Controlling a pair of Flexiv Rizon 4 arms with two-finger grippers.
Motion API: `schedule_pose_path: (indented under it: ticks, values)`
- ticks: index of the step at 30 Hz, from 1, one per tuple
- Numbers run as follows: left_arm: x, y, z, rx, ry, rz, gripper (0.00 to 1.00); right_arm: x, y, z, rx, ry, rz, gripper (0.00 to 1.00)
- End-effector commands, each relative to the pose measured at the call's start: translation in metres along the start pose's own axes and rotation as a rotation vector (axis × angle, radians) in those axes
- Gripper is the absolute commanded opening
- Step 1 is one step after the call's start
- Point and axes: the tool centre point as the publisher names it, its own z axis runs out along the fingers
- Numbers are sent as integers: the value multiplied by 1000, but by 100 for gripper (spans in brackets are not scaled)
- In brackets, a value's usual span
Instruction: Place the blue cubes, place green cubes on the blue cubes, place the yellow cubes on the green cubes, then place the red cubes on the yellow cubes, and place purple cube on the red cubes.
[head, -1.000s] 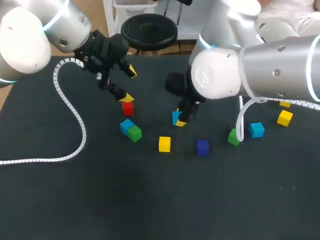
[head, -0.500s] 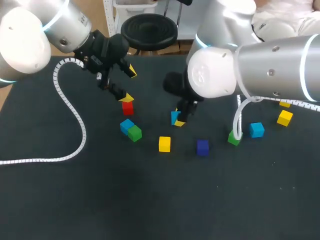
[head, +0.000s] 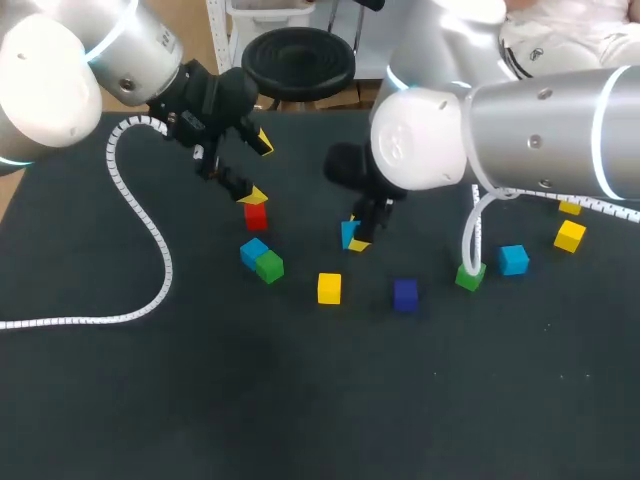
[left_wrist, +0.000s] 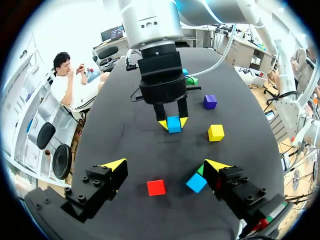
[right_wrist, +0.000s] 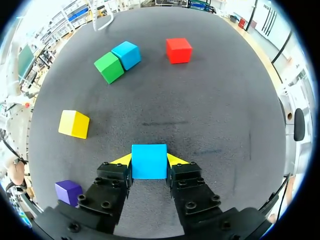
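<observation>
Blue cube clamped between yellow-tipped fingers.

table: dark matte top | white coiled cable: lies looped on its left part

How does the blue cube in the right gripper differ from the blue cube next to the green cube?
The gripped blue cube is clamped by the right gripper, apart from other cubes; the free blue cube lies ungripped, touching the green cube. Both share colour and size.
</observation>
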Motion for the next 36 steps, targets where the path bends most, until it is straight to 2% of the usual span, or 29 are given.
schedule_pose_path:
  ticks: [1,3,4,5,6,7,8,9,18,28,36]
  values:
    - [-1,1,0,2,6,-3,100,-2,-1,3,-8,6,-1,0]
    - [-1,1,0,2,6,-3,100,-2,0,4,-15,6,1,0]
    - [-1,1,0,2,6,-3,100,-2,0,4,-17,5,2,7]
    - [-1,1,0,2,6,-3,100,-2,0,4,-18,4,3,21]
    - [-1,1,0,2,6,-3,100,-2,0,4,-21,4,3,40]
    - [-1,1,0,2,6,-3,100,-2,-1,4,-25,3,5,49]
    - [-1,1,0,2,6,-3,100,-2,-1,4,-26,2,5,81]
    - [-1,1,0,2,6,-3,100,-2,-1,4,-27,2,5,100]
    - [-1,1,0,2,6,-3,100,3,0,-8,-14,-4,-3,100]
    - [-1,1,0,2,6,-3,100,22,9,-48,74,-48,-52,100]
    - [-1,1,0,2,6,-3,100,41,23,-63,98,-52,-57,100]
